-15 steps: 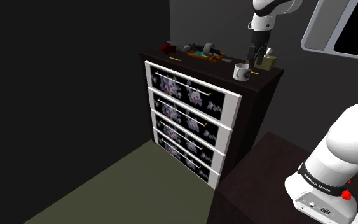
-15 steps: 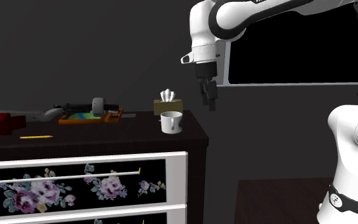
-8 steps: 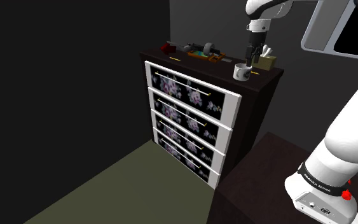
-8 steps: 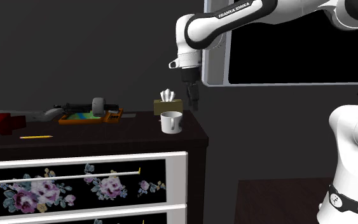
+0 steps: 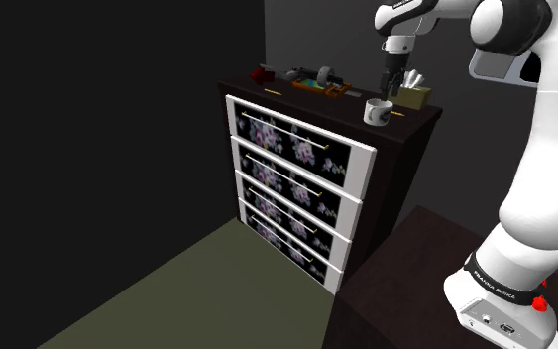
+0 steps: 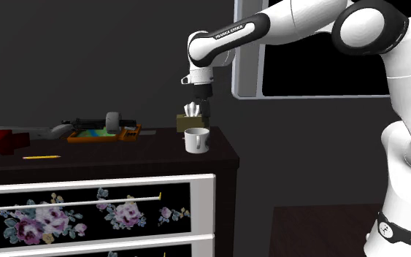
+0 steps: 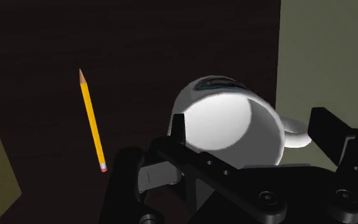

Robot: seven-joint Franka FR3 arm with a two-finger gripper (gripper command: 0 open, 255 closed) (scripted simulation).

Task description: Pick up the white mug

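Note:
A white mug (image 5: 375, 111) (image 6: 196, 140) stands upright near the right end of a dark dresser top (image 6: 123, 155), its handle sticking out sideways. My black gripper (image 5: 387, 87) (image 6: 201, 115) hangs just above the mug, pointing down. In the wrist view the mug (image 7: 228, 121) lies right below the gripper (image 7: 250, 130). The fingers (image 7: 177, 130) stand apart on either side of its rim, so the gripper is open with nothing clasped.
A tissue box (image 6: 190, 120) stands just behind the mug. A yellow pencil (image 7: 91, 121) lies on the top beside the mug. Farther along are an orange tray (image 6: 101, 133), a red object (image 6: 6, 140) and another pencil (image 6: 41, 156). The dresser's edge is close to the mug.
The arm has swung toward the second exterior view's left, from beyond the dresser's end to over the mug, and lowered a little. The mug has not moved.

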